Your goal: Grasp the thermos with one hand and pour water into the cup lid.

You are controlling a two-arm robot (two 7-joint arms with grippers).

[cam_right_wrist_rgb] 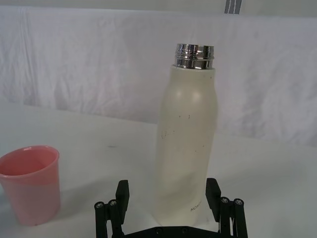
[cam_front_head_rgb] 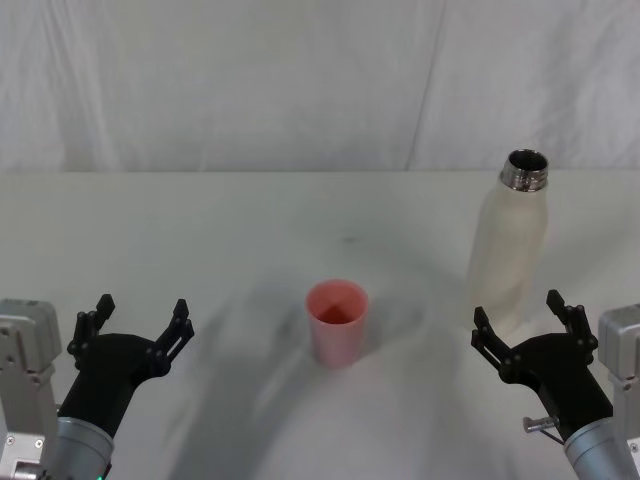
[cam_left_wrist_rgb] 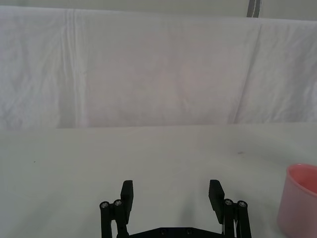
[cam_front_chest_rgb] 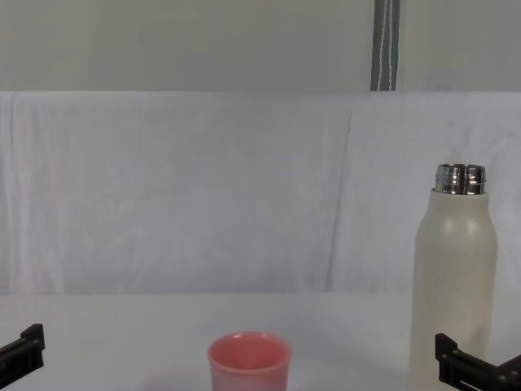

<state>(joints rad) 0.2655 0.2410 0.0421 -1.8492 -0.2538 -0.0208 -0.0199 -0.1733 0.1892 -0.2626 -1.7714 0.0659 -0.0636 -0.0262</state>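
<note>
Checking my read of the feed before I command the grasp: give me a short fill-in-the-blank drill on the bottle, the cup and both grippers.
1. The tall cream-white matte thermos with its steel neck stands ____ on the white table.
2. The small pink plastic cup lid stands to the thermos's ____.
3. The gripper nearest the thermos is the ____ one.
4. The left gripper and the right both have their fingers ____.

Missing words: upright; left; right; open
</note>
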